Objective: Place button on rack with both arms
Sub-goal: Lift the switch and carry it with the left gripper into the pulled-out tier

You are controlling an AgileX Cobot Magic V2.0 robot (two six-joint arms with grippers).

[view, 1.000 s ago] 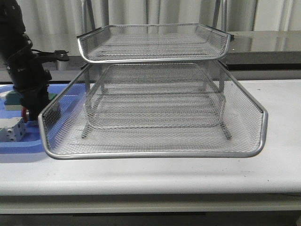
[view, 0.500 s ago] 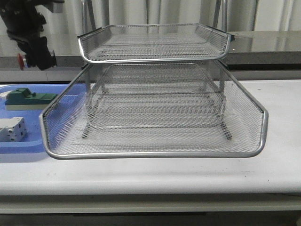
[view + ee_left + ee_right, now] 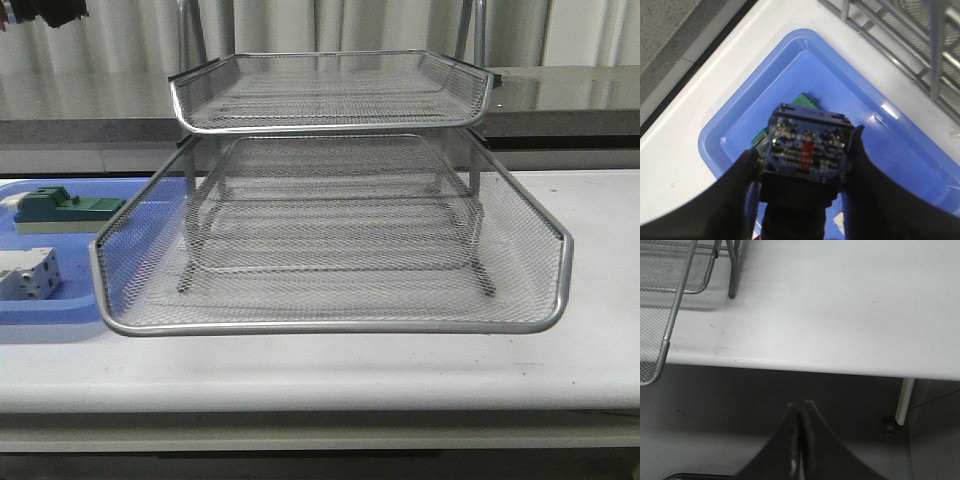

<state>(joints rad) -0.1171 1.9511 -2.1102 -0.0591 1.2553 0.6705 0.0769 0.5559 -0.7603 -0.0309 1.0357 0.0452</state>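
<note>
The left gripper [image 3: 805, 165] is clamped on the button [image 3: 807, 145], its two black fingers [image 3: 737, 195] pressing the sides of the blue rear block, which faces the wrist camera. The button hangs in the air above the blue tray [image 3: 725, 125], with the green block [image 3: 802, 101] showing just past it inside the tray. In the front view the left arm [image 3: 45, 10] is only a dark scrap at about 11 o'clock, well above the table [image 3: 590, 350]. The rack [image 3: 330, 200] stands at the centre of the table, its lowest wire tray pulled forward; the blue tray lies at its 9 o'clock, holding the green block and a white-grey component [image 3: 25, 275]. The right gripper [image 3: 800, 430] has its jaws pressed together, holding nothing, off the table's edge.
</note>
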